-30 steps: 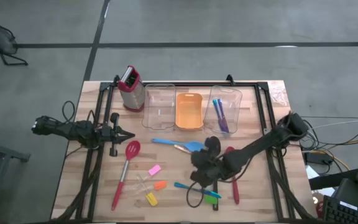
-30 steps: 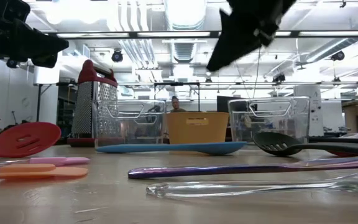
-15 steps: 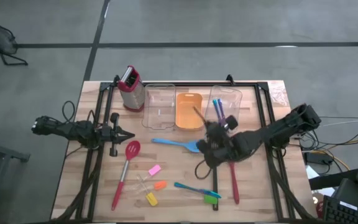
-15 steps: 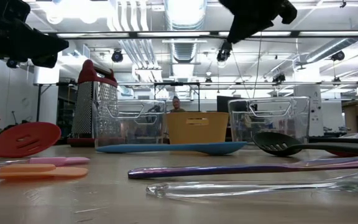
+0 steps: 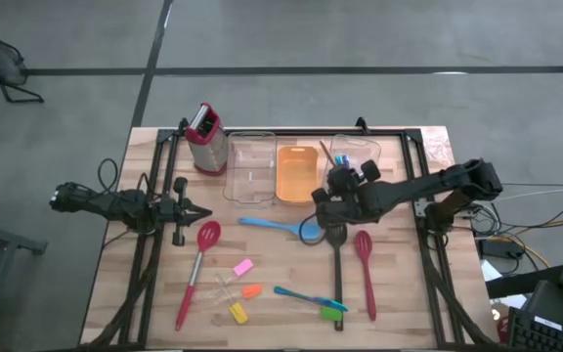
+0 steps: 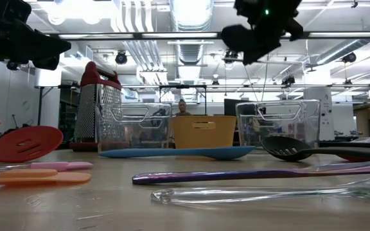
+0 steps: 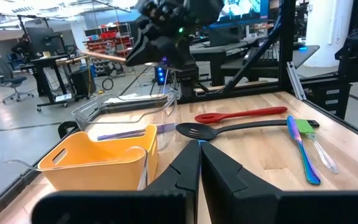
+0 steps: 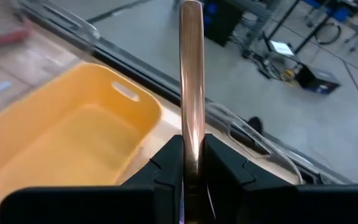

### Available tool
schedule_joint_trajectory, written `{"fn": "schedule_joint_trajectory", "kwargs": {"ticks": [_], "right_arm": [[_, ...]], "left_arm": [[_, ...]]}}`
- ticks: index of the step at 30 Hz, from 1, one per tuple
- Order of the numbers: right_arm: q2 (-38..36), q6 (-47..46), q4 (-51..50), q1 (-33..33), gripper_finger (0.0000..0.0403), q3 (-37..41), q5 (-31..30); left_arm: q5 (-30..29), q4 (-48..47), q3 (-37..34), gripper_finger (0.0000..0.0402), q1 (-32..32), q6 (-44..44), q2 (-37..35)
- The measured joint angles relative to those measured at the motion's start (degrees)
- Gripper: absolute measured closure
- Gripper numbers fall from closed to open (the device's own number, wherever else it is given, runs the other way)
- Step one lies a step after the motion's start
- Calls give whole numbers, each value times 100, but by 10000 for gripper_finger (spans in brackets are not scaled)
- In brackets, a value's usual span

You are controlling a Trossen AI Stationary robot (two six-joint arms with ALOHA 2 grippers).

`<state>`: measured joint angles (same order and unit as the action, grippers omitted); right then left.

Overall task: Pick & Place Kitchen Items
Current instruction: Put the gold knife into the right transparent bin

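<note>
On the wooden table (image 5: 262,323), the right gripper (image 8: 192,163) clamps a copper-handled utensil (image 8: 191,74) above the right clear bin; judged next: lower, release. Left gripper (image 7: 199,163) waits, fingers together.

Utensils (image 5: 336,264) crowd front; bins (image 5: 251,168) block rear.

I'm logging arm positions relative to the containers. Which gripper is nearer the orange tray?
The right gripper. It hangs just beside the orange tray, holding a copper-coloured utensil. The left gripper waits well off, near the table's left side.
</note>
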<state>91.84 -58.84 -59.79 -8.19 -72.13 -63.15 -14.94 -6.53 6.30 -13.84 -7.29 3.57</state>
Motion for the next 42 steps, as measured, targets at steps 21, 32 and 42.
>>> {"fn": "schedule_joint_trajectory", "kwargs": {"ticks": [21, 32, 42], "right_arm": [[-38, -992, 356, 854, 362, 1326, 489], [-38, -782, 1190, 999, 354, 1903, 599], [-38, -715, 1428, 1030, 333, 2140, 664]], "left_arm": [[1, 0, 1, 381, 1, 0, 0], [0, -1, 1, 381, 1, 0, 0], [1, -1, 0, 380, 1, 0, 0]]}}
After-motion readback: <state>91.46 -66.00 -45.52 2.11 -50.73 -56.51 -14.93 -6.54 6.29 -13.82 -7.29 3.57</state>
